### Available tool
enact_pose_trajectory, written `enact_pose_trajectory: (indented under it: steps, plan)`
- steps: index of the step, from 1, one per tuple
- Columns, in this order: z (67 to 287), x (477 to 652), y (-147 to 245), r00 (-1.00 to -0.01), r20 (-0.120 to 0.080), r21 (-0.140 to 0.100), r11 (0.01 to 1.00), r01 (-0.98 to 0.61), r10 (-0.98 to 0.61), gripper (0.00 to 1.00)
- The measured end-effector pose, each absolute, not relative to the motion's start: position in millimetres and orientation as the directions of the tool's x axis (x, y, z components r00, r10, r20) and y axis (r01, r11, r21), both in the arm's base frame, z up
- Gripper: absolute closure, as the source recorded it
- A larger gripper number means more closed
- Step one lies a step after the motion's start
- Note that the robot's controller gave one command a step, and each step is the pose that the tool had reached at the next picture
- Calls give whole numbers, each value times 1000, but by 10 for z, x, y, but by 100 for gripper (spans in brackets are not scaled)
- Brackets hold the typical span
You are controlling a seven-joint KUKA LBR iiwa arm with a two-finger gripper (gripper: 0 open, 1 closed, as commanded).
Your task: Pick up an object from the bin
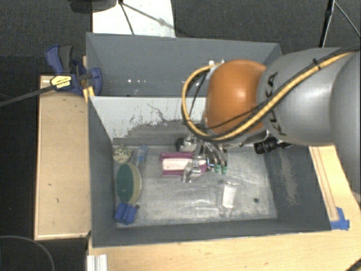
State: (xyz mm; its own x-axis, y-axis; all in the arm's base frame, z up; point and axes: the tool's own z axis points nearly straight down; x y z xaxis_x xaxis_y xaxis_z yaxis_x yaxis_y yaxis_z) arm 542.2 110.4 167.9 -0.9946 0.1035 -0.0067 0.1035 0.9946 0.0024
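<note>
The arm (316, 100) sits highest and closest to the lens. Its grey bulk and the orange cover (234, 95) reach in from the right over the far right part of the grey bin (169, 66). Below the cover, the gripper (197, 167) is down near the floor at the middle of the bin, against the right end of a small purple box (172, 164). Whether it is open or closed on the box cannot be told.

A small clear bottle (228, 195) lies just right of and nearer than the gripper, apart from it. By the left wall lies a green round brush (127, 184) with blue ends, and a small pale speckled thing (119, 152) lies beside its far end. The rest of the floor is bare, scuffed metal, with the widest open stretch along the near wall and in the right corner.
</note>
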Motion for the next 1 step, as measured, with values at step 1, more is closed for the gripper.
enact_pose_trajectory:
  steps: [1]
  plan:
    - [2019,5434,1104,-995,-5,2,995,104,104,100]
